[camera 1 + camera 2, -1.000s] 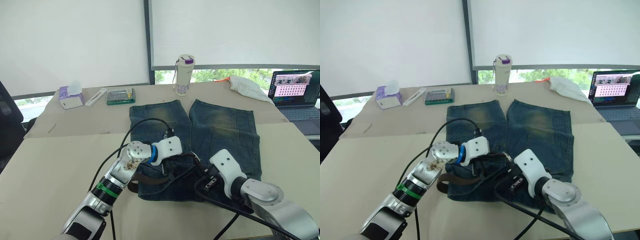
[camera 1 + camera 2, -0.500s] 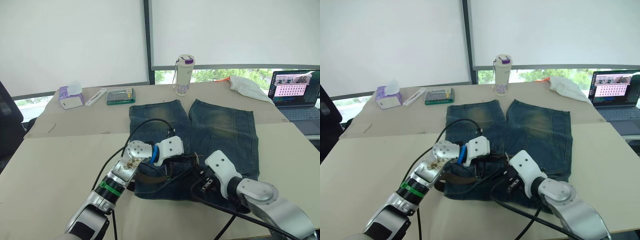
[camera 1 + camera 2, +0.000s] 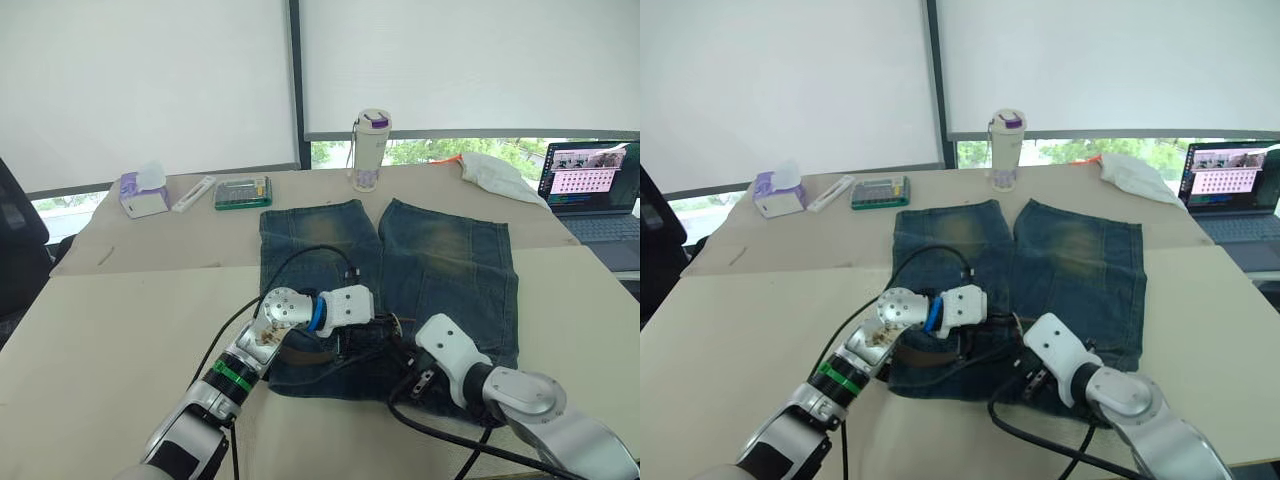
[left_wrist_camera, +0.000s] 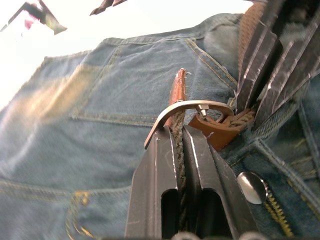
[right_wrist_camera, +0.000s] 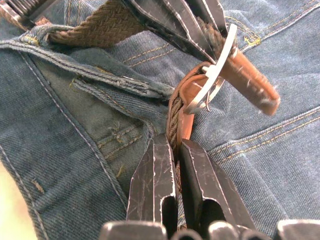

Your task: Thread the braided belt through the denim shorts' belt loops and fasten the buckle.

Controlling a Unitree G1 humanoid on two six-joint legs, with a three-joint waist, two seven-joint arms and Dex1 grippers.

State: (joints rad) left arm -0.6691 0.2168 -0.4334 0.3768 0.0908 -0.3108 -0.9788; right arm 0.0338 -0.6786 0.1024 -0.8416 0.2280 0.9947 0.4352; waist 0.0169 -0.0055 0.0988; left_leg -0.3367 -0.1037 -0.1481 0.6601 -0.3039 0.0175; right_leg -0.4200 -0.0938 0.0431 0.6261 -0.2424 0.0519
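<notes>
The shorts (image 3: 400, 270) lay flat in the centre of the table (image 3: 120, 330), waistband toward the lower edge of the frame, with the belt (image 3: 300, 355) running along that waistband at lower centre. The left gripper (image 4: 179, 145) was clamped tight on the braided strap just behind the buckle (image 4: 187, 112), whose silver frame and prong sat over the brown leather tip. The right gripper (image 5: 175, 150) was pinched shut on the belt too, right beside the buckle, the two grippers meeting at the waistband's middle.
</notes>
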